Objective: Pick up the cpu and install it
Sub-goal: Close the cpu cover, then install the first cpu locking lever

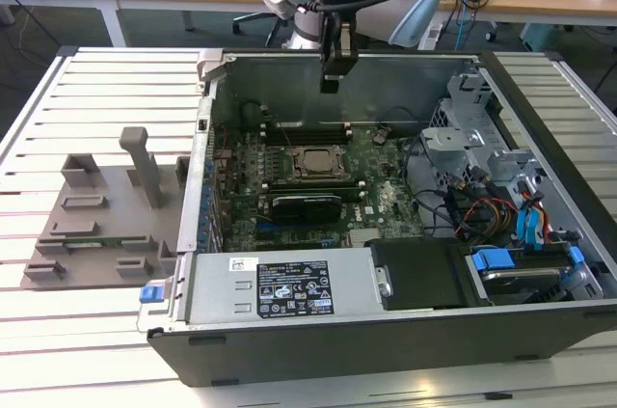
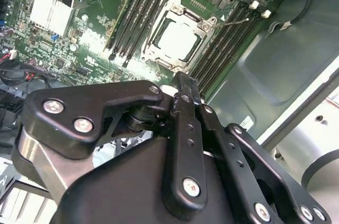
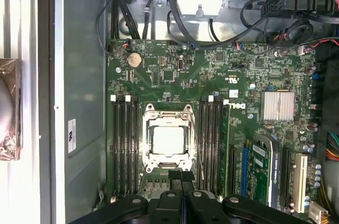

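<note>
Cpu [image 3: 168,140], one: we see it lying flat in the socket frame [image 3: 168,112] on the green board [image 3: 175,70] inside one open computer case [image 1: 386,345]. End effector [image 1: 331,86], one: clenched, empty, hanging above that board.

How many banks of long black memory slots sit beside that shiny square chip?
2. One bank lies along one side of the cpu, the other bank along the opposite side. None looks hidden.

cpu [image 3: 168,140] seated in socket [image 3: 150,114], green motherboard [image 3: 212,75], empty hand [image 3: 181,176] closed nearby
</note>
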Tool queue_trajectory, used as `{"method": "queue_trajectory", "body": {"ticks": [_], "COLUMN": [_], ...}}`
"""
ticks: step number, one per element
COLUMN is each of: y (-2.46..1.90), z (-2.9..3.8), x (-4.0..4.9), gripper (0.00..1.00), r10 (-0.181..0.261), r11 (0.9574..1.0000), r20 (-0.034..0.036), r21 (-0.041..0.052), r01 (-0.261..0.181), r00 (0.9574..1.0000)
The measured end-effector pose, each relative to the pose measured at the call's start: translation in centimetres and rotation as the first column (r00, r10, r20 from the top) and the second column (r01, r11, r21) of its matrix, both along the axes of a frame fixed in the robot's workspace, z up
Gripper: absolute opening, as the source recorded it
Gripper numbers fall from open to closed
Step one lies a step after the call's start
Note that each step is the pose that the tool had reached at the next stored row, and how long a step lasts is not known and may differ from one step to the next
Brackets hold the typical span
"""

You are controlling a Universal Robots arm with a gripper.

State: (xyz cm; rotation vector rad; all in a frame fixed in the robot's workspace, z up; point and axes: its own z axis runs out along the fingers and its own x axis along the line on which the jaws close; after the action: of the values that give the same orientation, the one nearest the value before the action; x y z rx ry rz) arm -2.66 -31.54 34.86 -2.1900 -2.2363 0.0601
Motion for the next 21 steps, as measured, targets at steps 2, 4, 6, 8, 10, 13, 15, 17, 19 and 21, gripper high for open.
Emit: {"method": "queue_trajectory", "body": {"ticks": [2, 4, 6, 8, 10, 13, 15, 17, 19, 21], "y": [0.0, 0.0, 0.0, 0.0, 0.0, 0.0, 0.0, 0.0, 0.0, 0.0], "z": [0.01, 0.02, 0.02, 0.02, 0.02, 0.02, 0.02, 0.02, 0.02, 0.02], "x": [0.0, 0.0, 0.0, 0.0, 0.0, 0.0, 0.0, 0.0, 0.0, 0.0], "gripper": [0.11, 0.11, 0.11, 0.11, 0.11, 0.11, 0.11, 0.11, 0.11, 0.11], "r10": [0.0, 0.0, 0.01, 0.066, 0.105, 0.185, 0.216, 0.252, 0.278, 0.341], "r11": [1.0, 1.0, 1.0, 0.9978, 0.9945, 0.9828, 0.9765, 0.9678, 0.9606, 0.9402], "r20": [0.0, 0.0, -0.0001, -0.0001, -0.0001, -0.0001, -0.0001, -0.0001, -0.0001, 0.0], "r21": [0.0, -0.0001, -0.0001, -0.0001, -0.0001, 0.0, -0.0001, -0.0001, -0.0001, -0.0001], "r01": [0.0, 0.0, -0.01, -0.066, -0.105, -0.185, -0.216, -0.252, -0.278, -0.341], "r00": [1.0, 1.0, 1.0, 0.9978, 0.9945, 0.9828, 0.9765, 0.9678, 0.9606, 0.9402]}}
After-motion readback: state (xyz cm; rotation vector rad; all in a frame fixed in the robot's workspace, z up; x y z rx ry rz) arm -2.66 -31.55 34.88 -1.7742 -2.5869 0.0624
